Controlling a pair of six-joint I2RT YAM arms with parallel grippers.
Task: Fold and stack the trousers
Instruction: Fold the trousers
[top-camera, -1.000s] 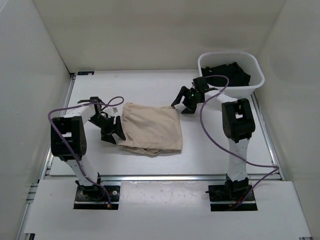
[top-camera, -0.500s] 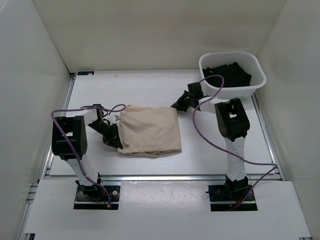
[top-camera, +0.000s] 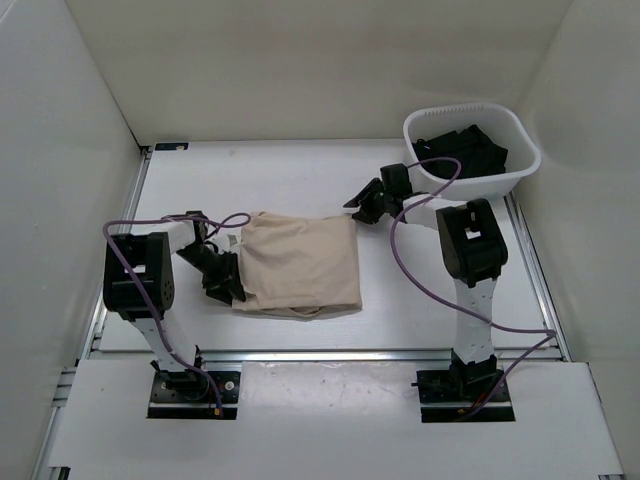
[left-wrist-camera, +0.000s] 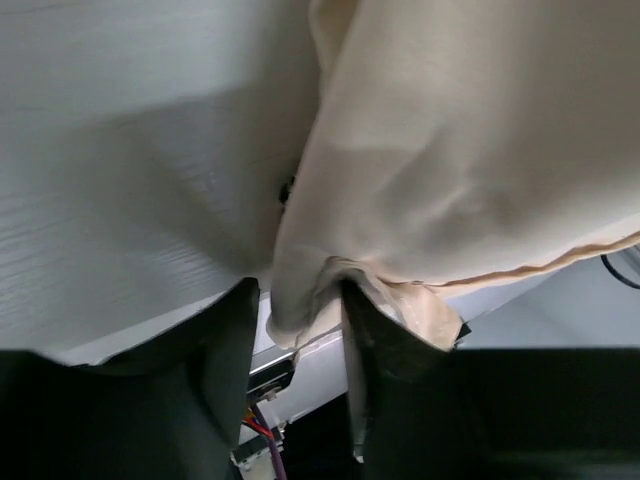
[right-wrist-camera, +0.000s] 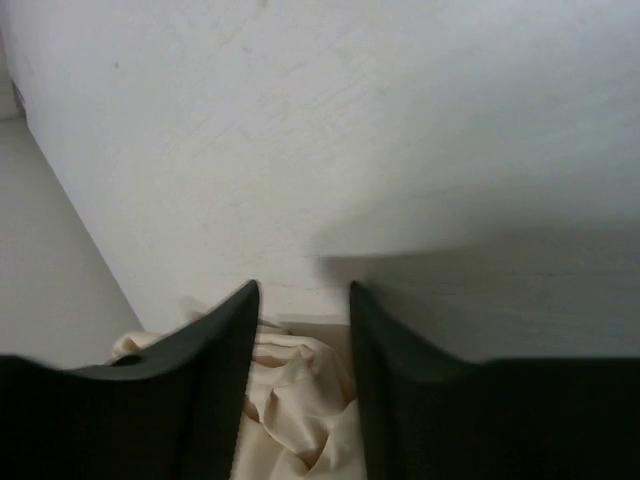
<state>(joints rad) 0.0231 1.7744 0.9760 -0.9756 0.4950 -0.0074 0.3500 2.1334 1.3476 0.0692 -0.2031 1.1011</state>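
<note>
**While the trousers (top-camera: 300, 265) lie folded, I let go of two corners**

Though limp and soft, the tan trousers keep a rough rectangle shape in the middle of the smooth white table (top-camera: 290, 175), and a loose lip of cloth sags along their near edge. My left pincer (top-camera: 230, 284) is opening around the near left corner, where a crumpled fold fills the slot between its black fingers (left-wrist-camera: 225, 380). My right pincer (top-camera: 362, 207) is opening at the far right corner, creased cloth bunched between its tapered pads (right-wrist-camera: 215, 380). Behind it, a white round-cornered basket (top-camera: 515, 172) holds dark cloth.
</note>
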